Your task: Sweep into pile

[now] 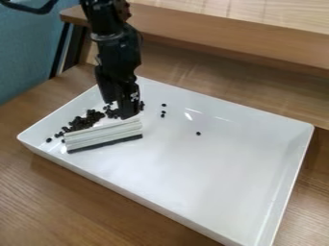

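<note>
I can't tell how open my black gripper (124, 106) is, or if it holds the long white sweeper (103, 135). Most small black beads (83, 122) are bunched; some need sweeping.

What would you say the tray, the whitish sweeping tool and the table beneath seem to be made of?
The tray: glossy white, likely plastic, though enamel is possible; light glints off its floor. The sweeping tool: ribbed off-white, perhaps plastic, with a dark strip, maybe rubber or bristle, along one edge. The table: wood or laminate, low sheen, with visible grain.
</note>
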Controlling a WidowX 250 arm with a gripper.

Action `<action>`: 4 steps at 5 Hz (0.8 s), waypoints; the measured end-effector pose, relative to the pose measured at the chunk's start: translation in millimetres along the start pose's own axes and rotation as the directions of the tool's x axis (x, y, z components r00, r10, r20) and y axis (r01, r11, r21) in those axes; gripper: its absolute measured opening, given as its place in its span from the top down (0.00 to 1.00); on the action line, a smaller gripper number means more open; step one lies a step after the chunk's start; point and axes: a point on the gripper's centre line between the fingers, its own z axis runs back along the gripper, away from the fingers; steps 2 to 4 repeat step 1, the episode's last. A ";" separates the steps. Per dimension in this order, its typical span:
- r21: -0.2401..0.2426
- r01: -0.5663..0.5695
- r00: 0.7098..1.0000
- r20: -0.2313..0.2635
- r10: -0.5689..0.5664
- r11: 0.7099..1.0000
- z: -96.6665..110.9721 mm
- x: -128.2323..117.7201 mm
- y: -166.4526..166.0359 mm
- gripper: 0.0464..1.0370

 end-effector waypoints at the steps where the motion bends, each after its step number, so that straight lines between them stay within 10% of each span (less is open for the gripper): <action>1: 0.002 0.006 1.000 -0.006 -0.006 1.000 0.7 2.8 -7.0 0.04; 4: 0.002 0.006 1.000 -0.006 -0.006 1.000 0.7 2.8 -7.0 0.04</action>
